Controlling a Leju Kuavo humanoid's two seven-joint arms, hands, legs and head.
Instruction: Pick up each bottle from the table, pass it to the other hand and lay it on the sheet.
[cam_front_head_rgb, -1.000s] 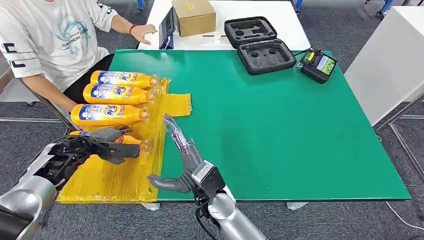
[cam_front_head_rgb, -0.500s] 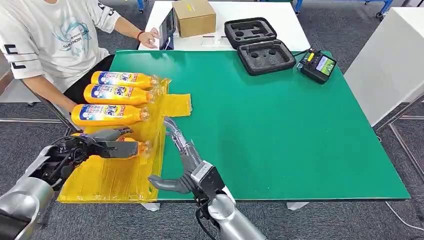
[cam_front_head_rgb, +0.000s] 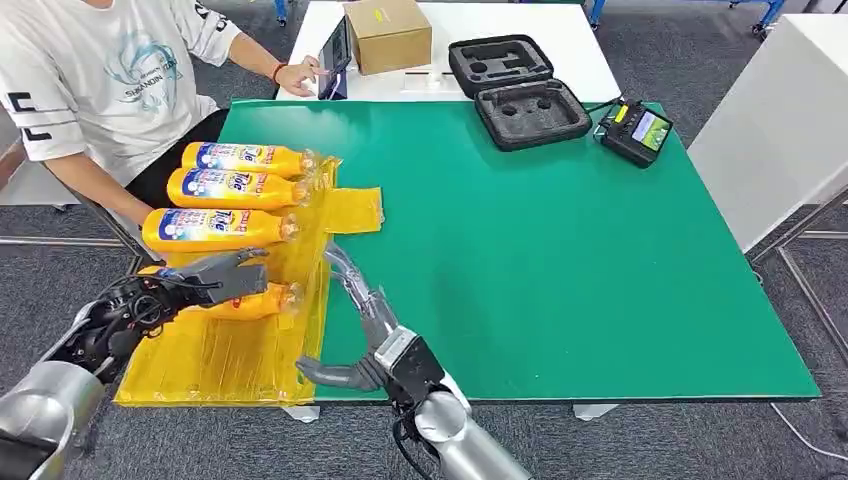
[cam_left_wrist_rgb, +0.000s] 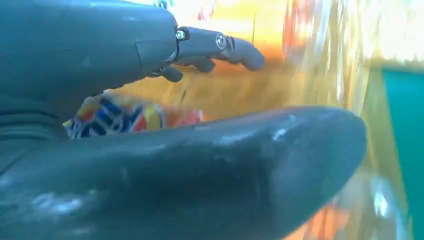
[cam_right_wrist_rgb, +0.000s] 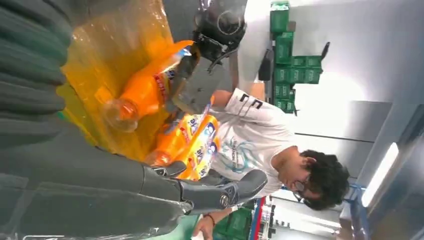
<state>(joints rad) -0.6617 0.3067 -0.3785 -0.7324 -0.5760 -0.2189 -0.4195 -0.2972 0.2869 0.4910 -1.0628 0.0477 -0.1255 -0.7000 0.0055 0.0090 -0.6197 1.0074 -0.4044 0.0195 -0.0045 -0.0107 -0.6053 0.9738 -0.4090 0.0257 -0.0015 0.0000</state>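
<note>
Four bottles on yellow sheet (cam_front_head_rgb: 240, 350); fourth bottle (cam_front_head_rgb: 250, 301) lies nearest me, left hand (cam_front_head_rgb: 205, 280) over it, grasp unclear. Right hand (cam_front_head_rgb: 355, 335) released, fingers spread. Risk I judge: lifting fingers nudge bottle, rolling it off sheet.

The table (cam_front_head_rgb: 560, 260) is covered in plain green. At its near left corner lies a glossy yellow sheet (cam_front_head_rgb: 230, 350). The bottles (cam_front_head_rgb: 225, 187) on it are orange-yellow with blue, white and red labels and clear caps. The left hand (cam_front_head_rgb: 215, 278) is dark grey, the right hand (cam_front_head_rgb: 365, 320) grey with a silver arm behind it. Beyond stand a brown cardboard box (cam_front_head_rgb: 387, 33), a black foam-lined case (cam_front_head_rgb: 517, 88) and a black handset (cam_front_head_rgb: 637, 131) with a green screen. The person (cam_front_head_rgb: 95, 80) wears a white shirt with teal print and black marks.
</note>
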